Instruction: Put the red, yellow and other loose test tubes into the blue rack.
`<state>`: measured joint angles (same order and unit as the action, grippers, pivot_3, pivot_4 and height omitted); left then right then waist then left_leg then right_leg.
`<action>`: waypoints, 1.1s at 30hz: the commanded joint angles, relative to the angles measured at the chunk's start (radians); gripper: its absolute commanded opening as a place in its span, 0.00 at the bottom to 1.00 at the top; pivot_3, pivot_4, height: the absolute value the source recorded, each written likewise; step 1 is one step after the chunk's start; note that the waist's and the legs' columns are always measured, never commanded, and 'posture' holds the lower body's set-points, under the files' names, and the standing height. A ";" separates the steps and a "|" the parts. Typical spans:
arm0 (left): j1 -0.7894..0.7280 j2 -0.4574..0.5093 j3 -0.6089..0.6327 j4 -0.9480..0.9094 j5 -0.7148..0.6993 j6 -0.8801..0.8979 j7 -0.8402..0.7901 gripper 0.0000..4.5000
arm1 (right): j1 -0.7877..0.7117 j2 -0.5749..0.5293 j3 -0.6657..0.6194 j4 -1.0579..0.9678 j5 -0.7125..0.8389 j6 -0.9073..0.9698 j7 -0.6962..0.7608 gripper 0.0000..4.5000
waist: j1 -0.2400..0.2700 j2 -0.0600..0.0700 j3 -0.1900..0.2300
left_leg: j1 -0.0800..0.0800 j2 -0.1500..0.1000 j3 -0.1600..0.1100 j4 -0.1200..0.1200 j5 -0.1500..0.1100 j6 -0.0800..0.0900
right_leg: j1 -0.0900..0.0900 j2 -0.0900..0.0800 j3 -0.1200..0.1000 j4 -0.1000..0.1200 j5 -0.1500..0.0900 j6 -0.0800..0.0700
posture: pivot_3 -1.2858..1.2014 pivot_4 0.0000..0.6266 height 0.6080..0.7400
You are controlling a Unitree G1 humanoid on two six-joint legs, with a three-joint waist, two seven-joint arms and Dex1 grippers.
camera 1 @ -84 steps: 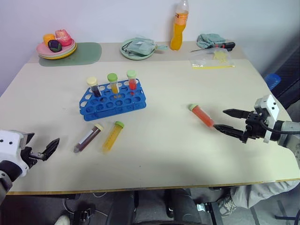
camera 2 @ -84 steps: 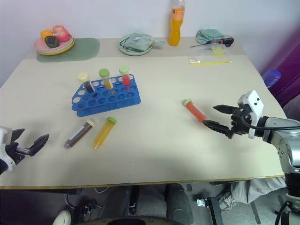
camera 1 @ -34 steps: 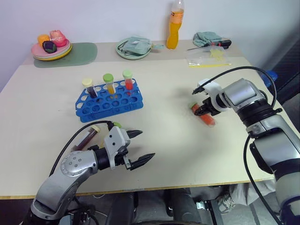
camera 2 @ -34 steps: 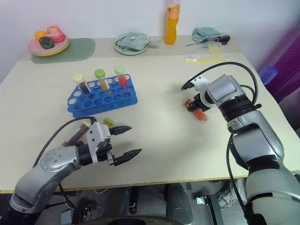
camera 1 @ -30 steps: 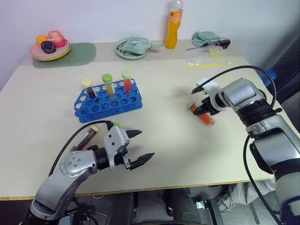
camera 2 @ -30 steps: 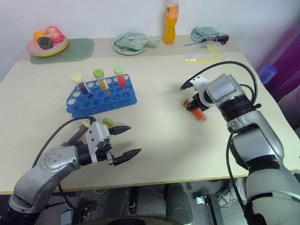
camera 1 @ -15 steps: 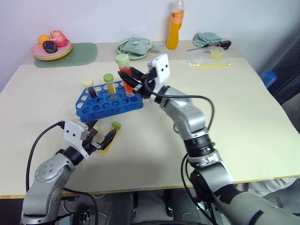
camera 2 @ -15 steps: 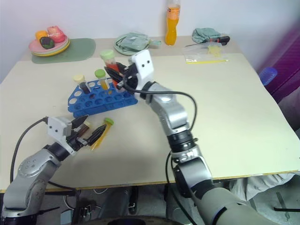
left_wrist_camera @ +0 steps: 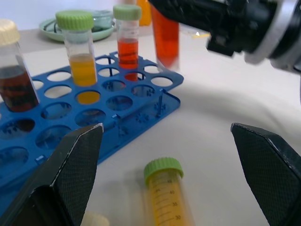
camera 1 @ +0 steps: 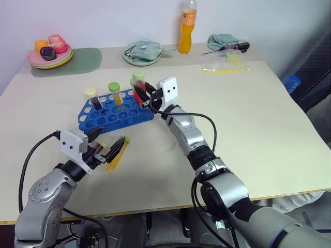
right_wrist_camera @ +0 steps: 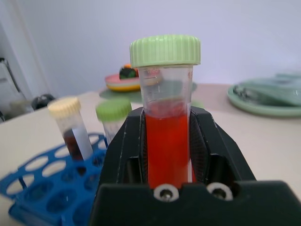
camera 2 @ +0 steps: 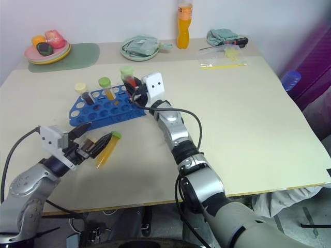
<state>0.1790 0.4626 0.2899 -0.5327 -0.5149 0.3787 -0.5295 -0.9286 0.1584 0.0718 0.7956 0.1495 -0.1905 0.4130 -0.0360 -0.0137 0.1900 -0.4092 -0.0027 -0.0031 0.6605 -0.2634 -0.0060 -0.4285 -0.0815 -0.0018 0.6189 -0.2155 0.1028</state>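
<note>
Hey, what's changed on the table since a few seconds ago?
The right claw shut on the red tube that lay at the table's right and carried it upright to the blue rack. The open left claw moved in around the lying yellow tube. The three racked tubes stayed put.

Printed graduation marks are seen on the yellow tube (left_wrist_camera: pixel 165 197) lying on the desk (camera 1: pixel 269 113) between the fingers of the left claw (left_wrist_camera: pixel 164 169); the numbers 40 and 30 can be read beside them. Faint graduation lines are visible on the red tube (right_wrist_camera: pixel 165 117) clamped in the right claw (right_wrist_camera: pixel 165 155), but no figures can be read there. The label on the orange bottle (camera 1: pixel 185 31) cannot be read.
</note>
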 commanded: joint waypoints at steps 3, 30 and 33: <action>0.002 0.004 -0.005 -0.055 -0.008 -0.001 0.009 1.00 | -0.047 0.038 -0.007 0.056 -0.003 -0.060 0.029 0.16 | -0.002 0.000 0.000 | 0.000 0.000 0.000 0.000 0.000 0.000 | 0.000 0.000 0.000 0.000 0.000 0.000 | 0.52 0.24 1.00; -0.042 0.009 -0.009 -0.054 -0.013 0.032 0.022 1.00 | -0.041 0.068 -0.023 0.245 -0.022 -0.214 0.000 0.16 | -0.005 0.000 0.000 | 0.000 0.000 -0.001 0.000 0.001 -0.001 | 0.000 -0.001 0.000 0.000 0.000 0.000 | 0.52 0.24 1.00; -0.038 0.007 0.000 -0.049 -0.018 0.037 0.028 1.00 | -0.030 0.068 -0.030 0.225 -0.003 -0.207 0.036 0.39 | -0.006 0.000 0.000 | 0.000 0.000 -0.001 -0.001 0.001 -0.001 | 0.000 -0.001 0.000 0.000 0.000 0.000 | 0.52 0.24 1.00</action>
<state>0.1406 0.4681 0.2679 -0.5628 -0.5154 0.4262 -0.5005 -0.9801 0.1738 0.0552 1.0566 0.1279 -0.3849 0.4311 -0.0418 -0.0134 0.1902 -0.4092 -0.0027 -0.0046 0.6600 -0.2626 -0.0074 -0.4281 -0.0826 -0.0018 0.6188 -0.2156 0.1027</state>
